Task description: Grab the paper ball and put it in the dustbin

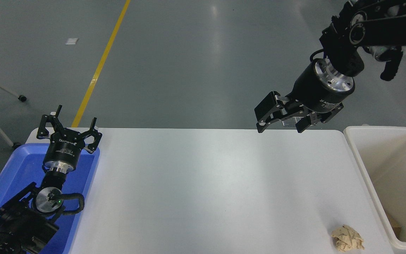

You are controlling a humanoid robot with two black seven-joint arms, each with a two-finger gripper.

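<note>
The paper ball (347, 239), a tan crumpled wad, lies on the white table (203, 190) near its front right corner, just left of the dustbin. The dustbin (361, 155), a cream-white bin with a beige interior, stands at the table's right edge. My right gripper (280, 127) hangs open and empty high above the table's far edge, well away from the ball. My left gripper (69, 123) is open and parked at the lower left over the blue tray.
A shallow blue tray (19, 169) sits at the table's left edge under the left arm. A small brown scrap (395, 225) lies inside the dustbin. Grey floor with a yellow line lies beyond the table.
</note>
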